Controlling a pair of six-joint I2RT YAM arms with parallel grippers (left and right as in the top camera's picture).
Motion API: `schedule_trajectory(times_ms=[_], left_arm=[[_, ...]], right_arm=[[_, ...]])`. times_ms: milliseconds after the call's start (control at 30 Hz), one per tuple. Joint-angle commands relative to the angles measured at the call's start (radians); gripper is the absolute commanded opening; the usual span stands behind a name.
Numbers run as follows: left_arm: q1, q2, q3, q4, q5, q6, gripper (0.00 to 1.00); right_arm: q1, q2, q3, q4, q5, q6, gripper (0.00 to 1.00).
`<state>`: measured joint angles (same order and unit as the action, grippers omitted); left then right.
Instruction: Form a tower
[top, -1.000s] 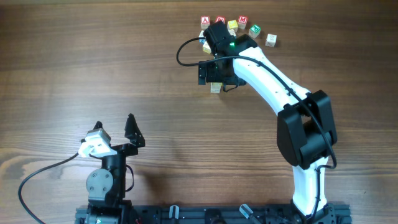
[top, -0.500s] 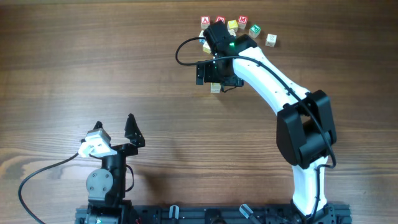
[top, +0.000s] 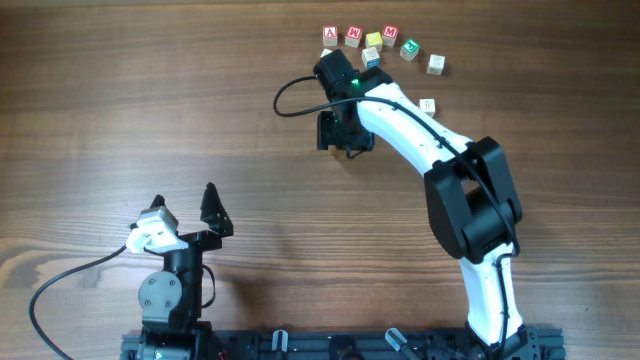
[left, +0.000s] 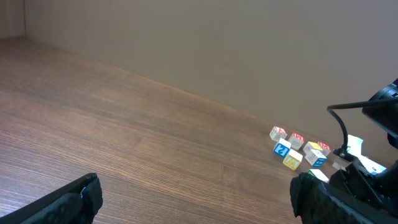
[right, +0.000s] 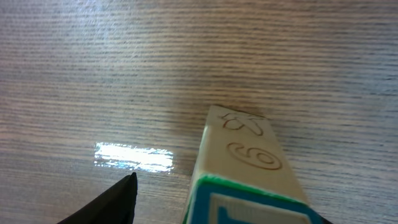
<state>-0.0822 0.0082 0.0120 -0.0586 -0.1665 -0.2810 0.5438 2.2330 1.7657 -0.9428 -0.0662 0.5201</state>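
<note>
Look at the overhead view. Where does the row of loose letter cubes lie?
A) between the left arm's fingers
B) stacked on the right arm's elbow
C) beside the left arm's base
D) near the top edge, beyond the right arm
D: the row of loose letter cubes curves along near the top edge, beyond the right arm and far from the left fingers.

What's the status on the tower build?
Left gripper open, parked. Right gripper open over tower, visible finger off it. Loose cubes sit apart from it.
</note>
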Motion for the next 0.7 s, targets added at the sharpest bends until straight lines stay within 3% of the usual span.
schedule_trajectory(times_ms=[0,167,367,667], left_arm=[[0.006,-0.005,-0.006,0.003,-0.006,0.019,1.0],[0.006,-0.005,-0.006,0.003,-0.006,0.019,1.0],[0.006,-0.005,-0.006,0.003,-0.006,0.019,1.0],[0.006,-0.005,-0.006,0.003,-0.006,0.019,1.0]], right_arm=[[0.001,0.008,0.009,-0.02,0.058,0.019,0.61],[0.0,0.008,0.009,-0.016,0.077,0.042,0.61],[-0.001,0.008,0.009,0.019,0.078,0.193,0.66],[-0.004,0.008,0.009,0.019,0.077,0.263,0.47]])
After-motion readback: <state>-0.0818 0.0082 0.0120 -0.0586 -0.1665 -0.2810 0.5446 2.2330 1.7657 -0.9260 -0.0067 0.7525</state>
